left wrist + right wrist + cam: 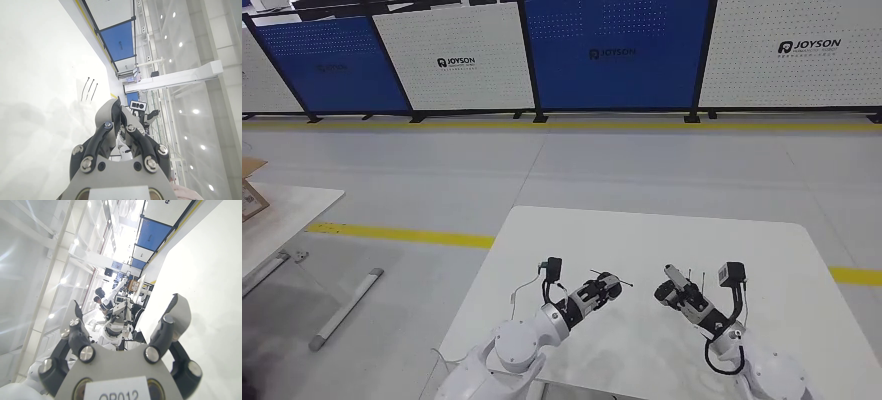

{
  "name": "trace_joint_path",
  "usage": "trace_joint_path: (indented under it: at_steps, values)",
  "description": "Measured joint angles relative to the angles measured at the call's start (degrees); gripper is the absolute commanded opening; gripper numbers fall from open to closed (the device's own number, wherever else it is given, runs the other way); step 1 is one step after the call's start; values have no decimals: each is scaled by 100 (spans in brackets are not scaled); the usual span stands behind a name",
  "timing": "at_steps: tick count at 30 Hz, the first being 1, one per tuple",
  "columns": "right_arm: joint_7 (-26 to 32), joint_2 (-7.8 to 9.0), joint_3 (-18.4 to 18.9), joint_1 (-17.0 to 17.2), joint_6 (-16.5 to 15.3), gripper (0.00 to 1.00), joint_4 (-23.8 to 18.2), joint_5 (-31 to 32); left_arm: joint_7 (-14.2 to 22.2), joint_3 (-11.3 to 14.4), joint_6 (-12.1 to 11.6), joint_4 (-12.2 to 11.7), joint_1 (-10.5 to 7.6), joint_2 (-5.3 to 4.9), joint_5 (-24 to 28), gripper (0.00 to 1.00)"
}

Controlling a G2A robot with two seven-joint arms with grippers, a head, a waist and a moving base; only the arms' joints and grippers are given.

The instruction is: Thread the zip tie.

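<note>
**A:** Setting: open hall, grey floor with a yellow line (392, 234), blue and white partition panels (617, 55) at the back. A white desk (642, 235) stands in front, with both arms over its near half.

**B:** Grippers?

**A:** The left gripper (119, 103) is clamped on a black zip tie (120, 117), whose strap runs edge-on between the pads. From the top view it shows as a thin line crossing the fingertips. The right gripper (125, 299) is spread wide with nothing between its fingers. It faces the left one across a gap.

**B:** Anything else on the desk?

**A:** Three spare zip ties (89, 89) lie flat, side by side, near the right gripper. Nothing touches them.

**B:** Which step?

**A:** Judged: pickup is done and threading is not yet begun. I see no loop, and I cannot tell which end is head and which is tail.

**B:** Next move?

**A:** It probably calls for the right gripper to take a free end. The tip then needs fine alignment with the head's slot. The strap looks thin and springy, so it will likely flex off-line.
</note>
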State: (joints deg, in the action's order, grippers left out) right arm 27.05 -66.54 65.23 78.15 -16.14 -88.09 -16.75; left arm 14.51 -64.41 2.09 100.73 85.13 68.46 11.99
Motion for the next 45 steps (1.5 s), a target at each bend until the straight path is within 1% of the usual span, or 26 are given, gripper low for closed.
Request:
trace_joint_path:
  at_steps: [9, 11, 13, 14, 17, 19, 21, 22, 23, 24, 33, 36, 39, 42, 43, 45]
  values:
    - [0, 0, 0, 0, -1, 100, 0, 0, -2, -1, -1, -1, 0, 0, -2, 0]
    - [0, 0, 0, 0, -1, 100, 0, 0, -55, -16, -78, -9, -5, 7, 62, 0]
    - [-18, 0, -2, 10, 27, 100, -21, 70, -78, -73, -255, -67, -11, 7, 145, 0]
    - [9, 5, 5, 10, 34, 100, -30, 157, -68, -121, -302, -101, -5, 3, 199, 0]
    - [326, 66, 99, -21, 85, 100, -35, 717, 161, -352, -326, -124, 55, -32, 500, 0]
    - [551, 117, 206, 22, 106, 100, -86, 1113, 469, -490, -273, -82, 126, -76, 522, 0]
    - [669, 149, 319, 83, 106, 100, -133, 1200, 830, -556, -151, -37, 187, -112, 562, 0]
    - [702, 162, 373, 103, 114, 100, -151, 1220, 1063, -599, -58, -11, 220, -127, 708, 0]
    - [707, 164, 387, 106, 118, 100, -154, 1223, 1184, -622, -11, -1, 235, -131, 868, 0]
    - [707, 164, 388, 106, 119, 100, -155, 1223, 1231, -631, 8, 3, 239, -132, 988, 0]
    - [701, 163, 382, 103, 119, 100, -152, 1219, 1180, -623, -7, -2, 235, -128, 939, 0]
    - [701, 163, 382, 103, 119, 100, -152, 1219, 987, -616, -202, 14, 223, -117, 912, 0]
    - [701, 163, 382, 103, 119, 100, -152, 1219, 935, -734, -504, 154, 284, -114, 1242, 0]
    - [701, 163, 382, 103, 119, 100, -152, 1219, 970, -978, -799, 521, 475, -142, 1447, 0]
    - [701, 163, 382, 103, 119, 100, -152, 1219, 973, -1098, -914, 717, 590, -156, 1506, 0]
    - [701, 163, 382, 103, 119, 100, -152, 1219, 989, -1285, -1066, 1009, 771, -175, 1646, 0]
